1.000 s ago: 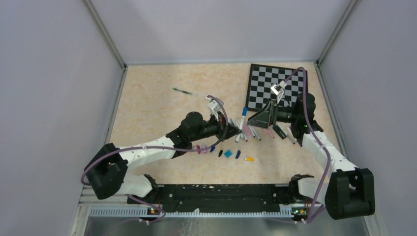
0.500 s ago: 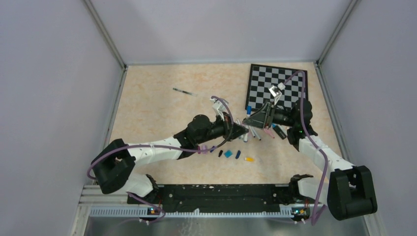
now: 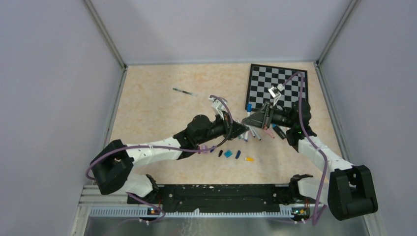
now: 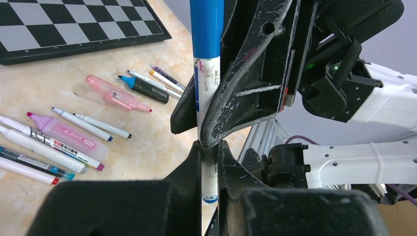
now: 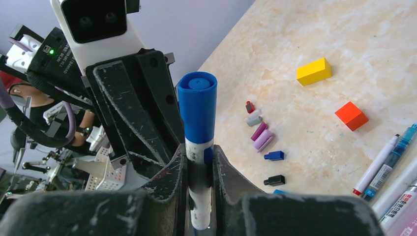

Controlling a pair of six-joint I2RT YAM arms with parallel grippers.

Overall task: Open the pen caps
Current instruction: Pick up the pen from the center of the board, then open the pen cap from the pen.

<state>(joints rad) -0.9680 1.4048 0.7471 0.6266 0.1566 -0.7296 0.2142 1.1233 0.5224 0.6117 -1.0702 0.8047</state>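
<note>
A white pen with a blue cap (image 5: 197,105) is held level between both grippers above the table's middle. My left gripper (image 4: 210,153) is shut on its barrel away from the cap. My right gripper (image 5: 199,160) faces the left one and is shut on the white barrel right next to the cap (image 4: 206,29). From above, the left gripper (image 3: 240,128) and the right gripper (image 3: 248,121) meet tip to tip. Loose pen caps lie on the table: red (image 5: 250,105), grey (image 5: 254,119), purple (image 5: 259,131), blue (image 5: 274,156), black (image 5: 274,180).
Several uncapped pens and highlighters (image 4: 66,132) lie under and right of the grippers. A chessboard (image 3: 278,88) sits at the back right and one pen (image 3: 183,91) lies alone at the back. A yellow block (image 5: 314,71) and an orange-red cube (image 5: 351,115) lie near the caps.
The right gripper moved left onto the pen and its jaws closed on the barrel. The left arm carried the pen slightly right.
</note>
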